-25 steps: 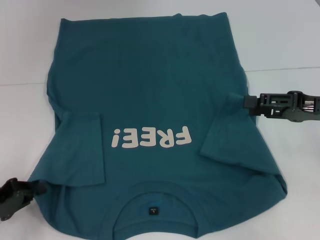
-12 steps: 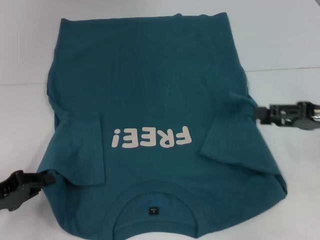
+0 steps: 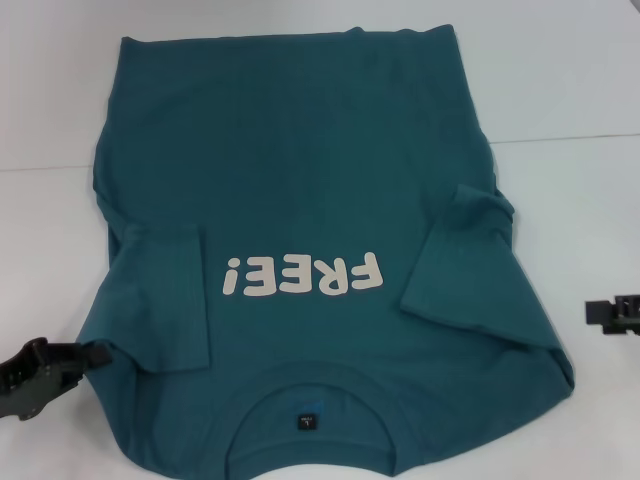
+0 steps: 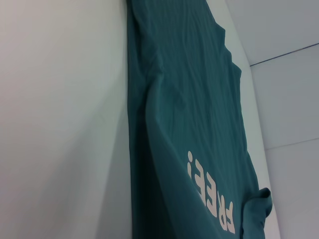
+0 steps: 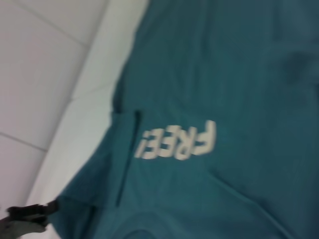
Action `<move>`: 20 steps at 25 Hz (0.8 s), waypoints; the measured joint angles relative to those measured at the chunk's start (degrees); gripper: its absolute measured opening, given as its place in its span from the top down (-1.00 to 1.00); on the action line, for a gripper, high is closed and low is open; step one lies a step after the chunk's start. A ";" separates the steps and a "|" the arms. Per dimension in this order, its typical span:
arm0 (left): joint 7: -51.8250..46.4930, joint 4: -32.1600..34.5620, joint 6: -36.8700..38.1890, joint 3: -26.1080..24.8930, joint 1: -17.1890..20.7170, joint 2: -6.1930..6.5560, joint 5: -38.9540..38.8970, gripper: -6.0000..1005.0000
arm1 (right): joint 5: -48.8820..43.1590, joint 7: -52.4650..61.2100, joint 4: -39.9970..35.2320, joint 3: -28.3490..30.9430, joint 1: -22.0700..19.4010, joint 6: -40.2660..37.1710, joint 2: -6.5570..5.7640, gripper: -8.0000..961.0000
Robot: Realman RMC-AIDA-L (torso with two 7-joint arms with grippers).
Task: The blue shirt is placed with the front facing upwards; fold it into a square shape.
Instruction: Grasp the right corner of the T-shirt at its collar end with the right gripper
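White table (image 3: 560, 90) carries your blue shirt (image 3: 300, 180), sleeves folded inward for squaring. Left gripper (image 3: 50, 368) touches its lower-left edge, right gripper (image 3: 612, 313) sits apart; the left grips the cloth, the right holds nothing.

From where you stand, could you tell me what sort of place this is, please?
Probably a robot test bench: a plain white table, one blue shirt laid flat on it, and the left gripper and right gripper at either side.

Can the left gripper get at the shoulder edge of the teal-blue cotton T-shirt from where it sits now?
Probably yes. The left gripper sits low at the teal-blue cotton T-shirt's edge, beside the folded-in sleeve, with only bare white table around it.
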 joint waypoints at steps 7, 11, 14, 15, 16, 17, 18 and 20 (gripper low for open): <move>-0.50 -0.32 -0.18 0.09 -0.43 0.05 -0.03 0.91 | -6.77 3.11 0.39 3.20 -0.26 2.00 0.16 -0.31; -0.59 -0.32 -0.36 0.04 -0.33 0.05 -0.03 0.91 | -10.12 3.88 0.51 3.00 0.70 3.61 0.83 -0.31; -0.62 -0.32 -0.64 0.01 -0.09 0.06 -0.03 0.91 | -11.98 3.92 0.56 3.09 1.63 4.22 1.52 -0.31; -0.63 -0.32 -0.72 0.01 0.00 0.05 -0.03 0.91 | -11.98 3.92 0.56 3.09 1.63 4.22 1.52 -0.31; -0.62 -0.32 -0.74 0.01 0.04 0.05 -0.03 0.91 | -12.28 3.92 0.58 3.01 1.80 4.48 1.71 -0.31; -0.63 -0.32 -0.79 0.01 0.09 0.05 -0.03 0.91 | -12.67 3.93 0.65 2.87 2.02 5.00 2.03 -0.31; -0.63 -0.32 -0.84 0.01 0.14 0.03 -0.03 0.91 | -13.23 3.93 0.77 2.80 2.28 5.51 2.34 -0.31; -0.63 -0.32 -0.89 -0.02 0.19 0.01 -0.03 0.91 | -14.75 3.94 1.30 2.73 2.97 6.55 2.85 -0.31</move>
